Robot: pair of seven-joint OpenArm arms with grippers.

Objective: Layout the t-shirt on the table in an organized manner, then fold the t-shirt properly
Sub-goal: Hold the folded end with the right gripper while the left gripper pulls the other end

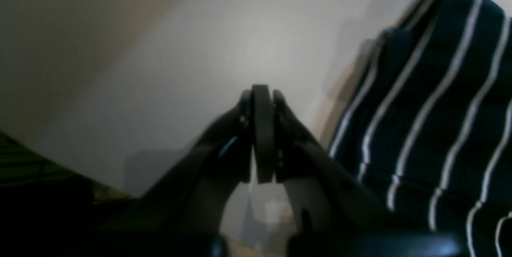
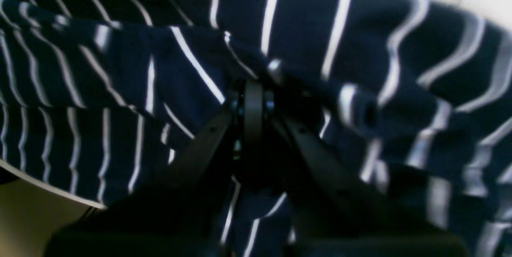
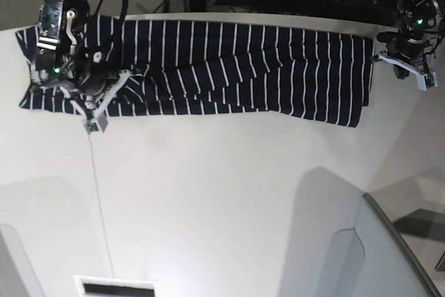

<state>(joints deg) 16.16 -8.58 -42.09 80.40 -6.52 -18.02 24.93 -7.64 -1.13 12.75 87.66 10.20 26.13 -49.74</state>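
Across the table's (image 3: 222,193) far edge — navy white-striped t-shirt (image 3: 243,67), rumpled; right tool (image 2: 253,89) pinching it, left tool (image 1: 262,93) closed, empty.

A dark navy t-shirt (image 3: 229,67) with thin white stripes lies stretched sideways along the far part of a large white worktop (image 3: 229,199). The cloth is folded over on itself into a long band, its lower edge uneven and rumpled, with bunched folds near one end. A thin straight seam runs across the worktop's bare surface in front of it.
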